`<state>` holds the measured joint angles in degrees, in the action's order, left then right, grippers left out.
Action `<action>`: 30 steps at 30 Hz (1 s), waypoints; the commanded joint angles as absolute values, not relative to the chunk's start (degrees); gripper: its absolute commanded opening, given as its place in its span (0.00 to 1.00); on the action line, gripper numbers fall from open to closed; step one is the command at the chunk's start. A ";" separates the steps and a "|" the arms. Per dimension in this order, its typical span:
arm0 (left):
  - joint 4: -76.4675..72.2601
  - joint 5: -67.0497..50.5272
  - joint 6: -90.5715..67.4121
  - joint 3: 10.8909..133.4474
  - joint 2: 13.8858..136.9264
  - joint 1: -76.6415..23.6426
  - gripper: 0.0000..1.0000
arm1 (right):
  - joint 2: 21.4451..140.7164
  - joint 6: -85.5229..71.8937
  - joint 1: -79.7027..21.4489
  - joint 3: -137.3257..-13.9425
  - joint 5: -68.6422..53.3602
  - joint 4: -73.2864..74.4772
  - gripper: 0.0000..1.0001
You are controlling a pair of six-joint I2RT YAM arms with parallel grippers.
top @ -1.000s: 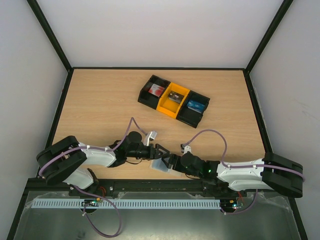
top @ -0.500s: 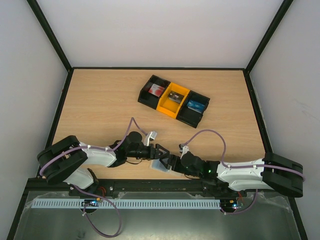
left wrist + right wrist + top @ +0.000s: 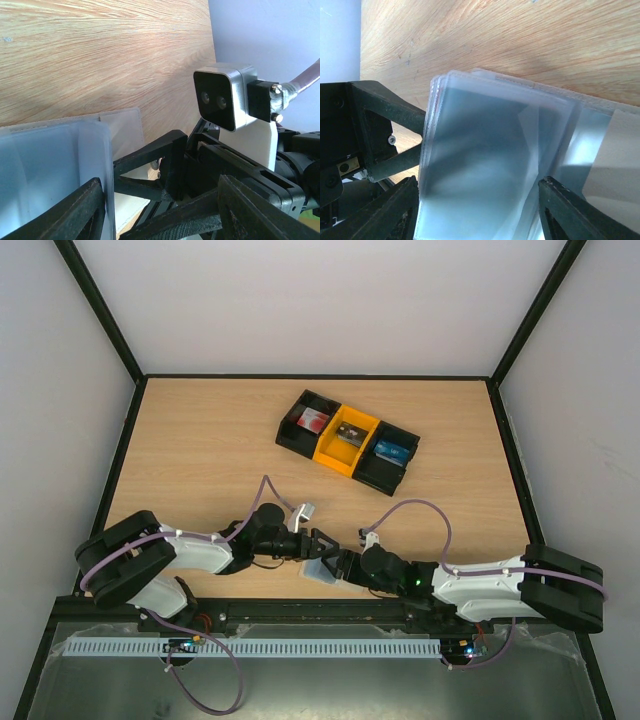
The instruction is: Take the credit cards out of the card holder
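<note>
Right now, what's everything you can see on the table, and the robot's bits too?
table: one, light wood, under everything.
tray: one, black ends and yellow middle, far middle of the table.
red thing: one, red, tray's left compartment.
dark thing: one, dark, yellow compartment.
blue thing: one, blue, tray's right compartment.
card holder: one, cloudy grey-blue, near edge, between the grippers.
left gripper: one, black, jaws apart, beside the holder.
right gripper: one, black, holder between its fingers.

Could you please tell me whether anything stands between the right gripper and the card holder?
Nothing visible does. The card holder lies directly between the right gripper fingers, and the left gripper sits at its opposite edge.
</note>
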<state>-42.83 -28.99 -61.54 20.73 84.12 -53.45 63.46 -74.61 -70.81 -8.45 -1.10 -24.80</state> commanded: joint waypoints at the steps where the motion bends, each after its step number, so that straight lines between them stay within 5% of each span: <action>1: -44.09 -30.59 -61.57 21.02 84.38 -53.97 0.63 | 63.32 -75.39 -70.93 -8.75 1.90 -23.01 0.62; 30: -47.57 -29.94 -62.97 19.18 84.76 -53.96 0.61 | 47.87 -80.12 -70.93 -3.55 9.69 -6.60 0.45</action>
<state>-43.83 -29.56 -62.30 20.38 84.14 -53.71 49.84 -78.32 -70.81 -5.15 5.96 -10.41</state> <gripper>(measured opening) 0.615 0.463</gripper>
